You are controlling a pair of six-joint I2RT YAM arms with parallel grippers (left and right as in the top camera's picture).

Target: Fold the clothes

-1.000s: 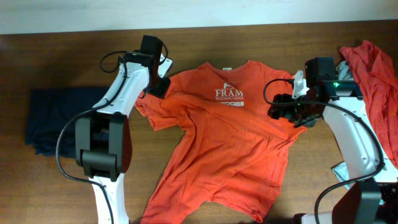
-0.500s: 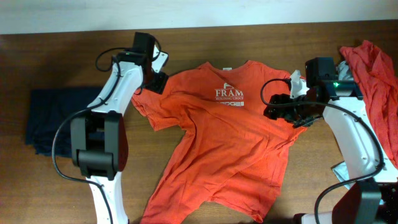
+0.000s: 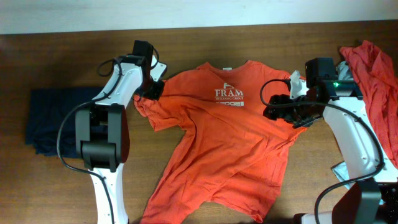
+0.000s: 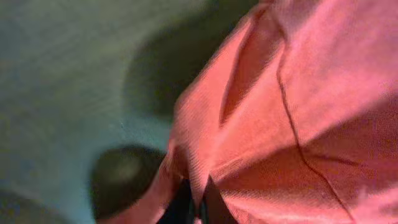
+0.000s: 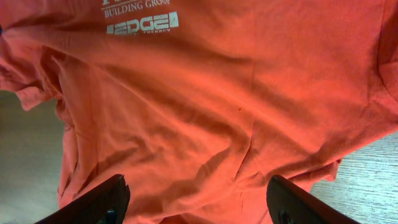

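Our left gripper [image 3: 151, 92] has just clamped onto the shirt [image 3: 230, 143] at its sleeve [image 3: 145, 109], the 10 o'clock corner. Cloth is pinched between the jaws, so we judge the fold can begin. The shirt lies spread flat at centre, collar toward 12. A second ago those jaws stood apart, slightly nearer 12. Our right gripper [image 3: 297, 117], at 2 o'clock, hovers open over the shirt as before.

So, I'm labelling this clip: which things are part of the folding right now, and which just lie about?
In hand: orange T-shirt; left gripper shut on its sleeve; right gripper open above it.
Lying about: navy garment at left; red garment at right; grey-blue cloth, lower right.
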